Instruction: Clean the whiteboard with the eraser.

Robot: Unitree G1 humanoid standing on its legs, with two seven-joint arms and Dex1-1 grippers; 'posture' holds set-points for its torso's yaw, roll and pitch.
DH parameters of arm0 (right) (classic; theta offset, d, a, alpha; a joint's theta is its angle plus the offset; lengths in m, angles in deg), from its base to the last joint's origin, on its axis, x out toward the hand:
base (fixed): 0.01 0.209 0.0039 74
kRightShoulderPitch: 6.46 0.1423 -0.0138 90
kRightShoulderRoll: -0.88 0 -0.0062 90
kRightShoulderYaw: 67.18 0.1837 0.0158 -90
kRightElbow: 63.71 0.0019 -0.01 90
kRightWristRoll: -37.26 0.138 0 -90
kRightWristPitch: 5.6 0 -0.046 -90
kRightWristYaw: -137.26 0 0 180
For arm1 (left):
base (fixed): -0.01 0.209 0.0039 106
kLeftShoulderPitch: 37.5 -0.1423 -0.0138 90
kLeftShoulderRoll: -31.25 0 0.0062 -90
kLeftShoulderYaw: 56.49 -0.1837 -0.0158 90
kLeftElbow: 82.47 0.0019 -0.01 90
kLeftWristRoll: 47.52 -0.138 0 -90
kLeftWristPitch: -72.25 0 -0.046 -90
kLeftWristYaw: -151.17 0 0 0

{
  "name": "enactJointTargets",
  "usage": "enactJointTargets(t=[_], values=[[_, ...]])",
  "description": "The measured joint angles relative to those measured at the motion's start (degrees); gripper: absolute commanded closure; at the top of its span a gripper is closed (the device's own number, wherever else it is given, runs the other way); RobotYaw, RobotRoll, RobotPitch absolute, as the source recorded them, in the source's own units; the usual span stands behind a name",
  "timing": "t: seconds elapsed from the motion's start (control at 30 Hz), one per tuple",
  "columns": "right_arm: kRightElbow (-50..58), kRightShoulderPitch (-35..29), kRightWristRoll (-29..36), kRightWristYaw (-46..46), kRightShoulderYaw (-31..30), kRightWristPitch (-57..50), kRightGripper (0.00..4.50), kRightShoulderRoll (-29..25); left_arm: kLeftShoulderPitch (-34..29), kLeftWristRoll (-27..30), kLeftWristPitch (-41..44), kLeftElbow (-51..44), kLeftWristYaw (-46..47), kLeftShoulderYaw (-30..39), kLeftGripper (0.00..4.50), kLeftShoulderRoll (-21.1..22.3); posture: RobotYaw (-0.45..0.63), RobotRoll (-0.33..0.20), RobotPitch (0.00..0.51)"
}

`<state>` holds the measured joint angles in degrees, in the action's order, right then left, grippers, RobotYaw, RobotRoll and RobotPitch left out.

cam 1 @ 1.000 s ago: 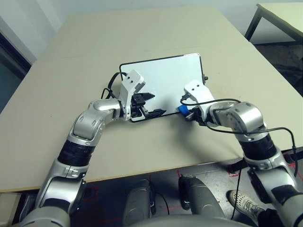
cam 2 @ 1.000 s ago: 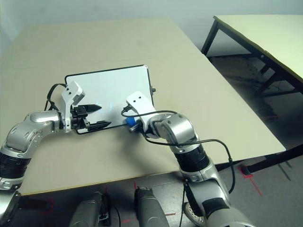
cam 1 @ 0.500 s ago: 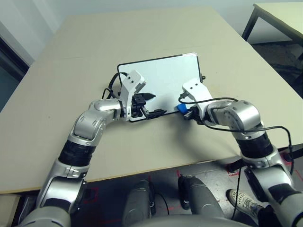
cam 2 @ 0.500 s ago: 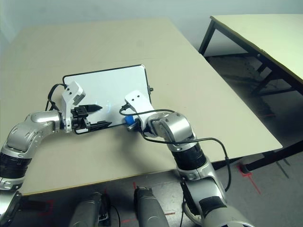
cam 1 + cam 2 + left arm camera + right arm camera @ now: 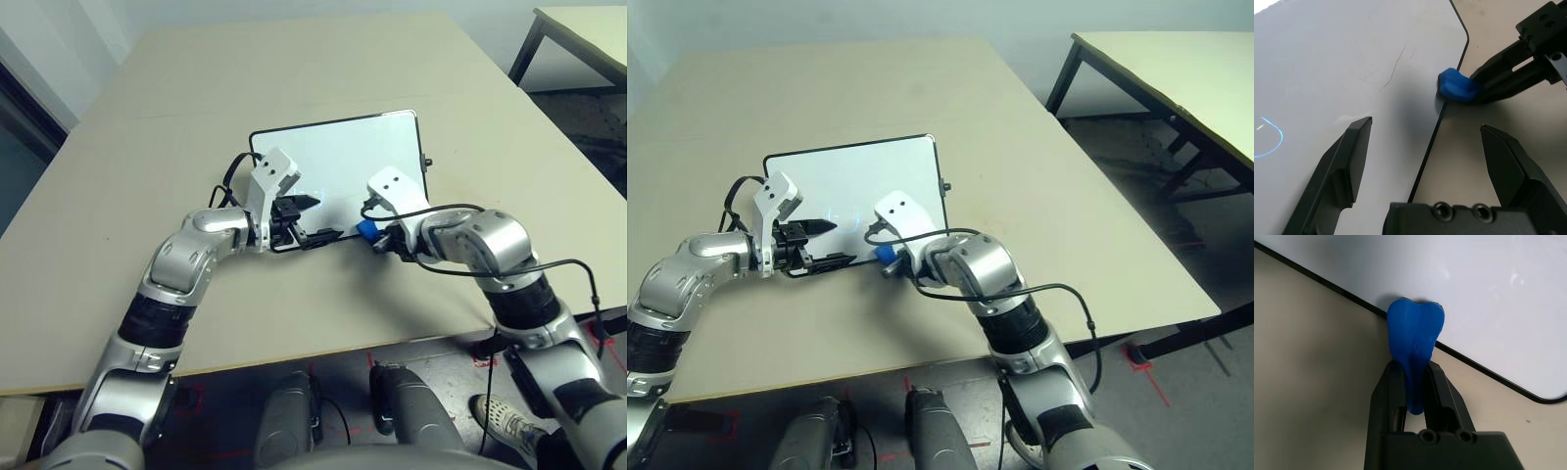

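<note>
While the whiteboard (image 5: 338, 166) is lying flat near the middle of the beige tabletop (image 5: 118, 225), both arms are reaching in over its near edge. The right gripper (image 5: 1413, 389) is pinching the blue eraser (image 5: 1415, 335) between its two black fingers, the block squeezed in at the grip and bulging out beyond the fingertips. Seen from the head camera, the eraser (image 5: 366, 230) is sitting at about 5 o'clock on the board, right at the thin black frame. In the right wrist view its rounded end is lapping over that frame onto the white surface, while the rest of it is hanging over the bare tabletop.

Toward 7 o'clock on the board, the left gripper (image 5: 312, 219) is holding its fingers spread wide with nothing between them. From the left wrist view, one finger (image 5: 1337, 166) is hovering over the white surface and the other (image 5: 1513, 166) over the tabletop, with the board's frame running between them. Neither fingertip is touching what lies below it. The eraser and the right gripper's fingers are showing just beyond the spread left fingers, near them but apart.

On the glossy surface near the eraser a few faint thin dark strokes (image 5: 1396, 66) are showing. A small black knob (image 5: 425, 163) is sticking out of the board's frame at about 3 o'clock. A second table (image 5: 1176, 78) is standing well apart, off toward 2 o'clock from the board.
</note>
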<state>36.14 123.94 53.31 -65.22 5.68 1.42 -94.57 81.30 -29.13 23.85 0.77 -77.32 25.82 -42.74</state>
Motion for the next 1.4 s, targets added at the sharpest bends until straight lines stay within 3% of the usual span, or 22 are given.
enactJointTargets(t=[0.2, 0.7, 1.1, 1.4], values=[[-1.68, 1.16, -0.11, -0.24, 0.09, 0.21, 4.04, -0.53, 0.04, 0.03, 0.01, 0.0, 0.04, 0.0, 0.0, -0.31, -0.1, 0.0, 0.15], [0.85, 1.32, 0.59, 0.9, 0.37, -2.59, 4.04, 5.44, 0.07, 0.04, 0.02, 0.0, 0.09, -0.01, 0.0, -0.57, -0.1, 0.0, 0.147], [-1.48, 0.35, 0.59, -0.35, 0.62, 1.09, 4.06, -1.86, 0.07, 0.09, 0.03, -0.01, 0.09, -0.01, 0.0, -0.58, -0.1, 0.0, 0.15], [-1.7, 1.18, 0.6, 1.07, 1.62, -0.68, 4.06, 1.89, 0.22, 0.08, 0.02, 0.0, 0.0, -0.03, 0.0, -0.67, -0.1, 0.0, 0.15]])
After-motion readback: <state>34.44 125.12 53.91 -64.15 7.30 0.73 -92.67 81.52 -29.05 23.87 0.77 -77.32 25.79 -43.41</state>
